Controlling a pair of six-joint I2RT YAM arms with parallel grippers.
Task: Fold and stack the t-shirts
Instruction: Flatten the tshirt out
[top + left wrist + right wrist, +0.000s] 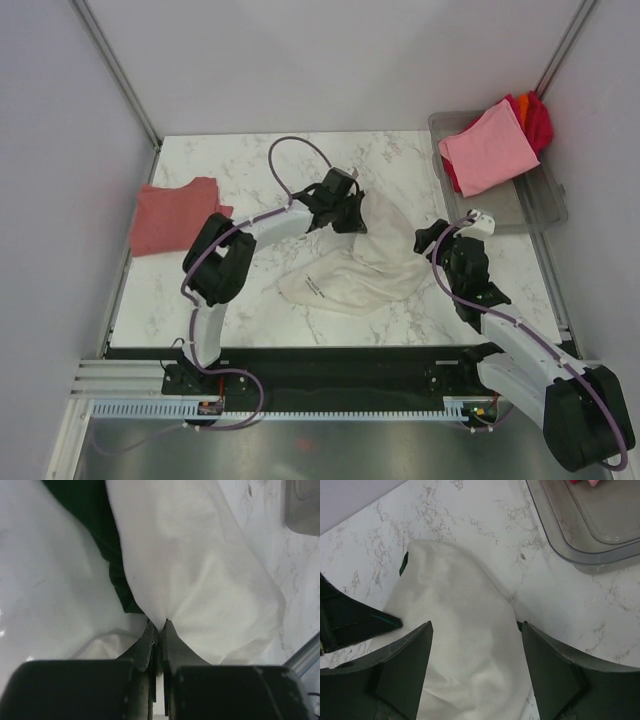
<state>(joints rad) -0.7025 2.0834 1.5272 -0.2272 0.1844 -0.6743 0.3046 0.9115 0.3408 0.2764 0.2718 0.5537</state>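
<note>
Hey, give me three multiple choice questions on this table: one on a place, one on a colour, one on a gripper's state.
1. The brick-red t-shirt lies: A at the table's left edge; B mid-table; C off the table.
2. The top cloth in the tray is: A green; B pink; C white.
3. The left gripper is: A wide open; B out of view; C shut on the white t-shirt.
Key: 1 A, top view shows it there; 2 B, pink lies uppermost; 3 C, it pinches a white fold.
</note>
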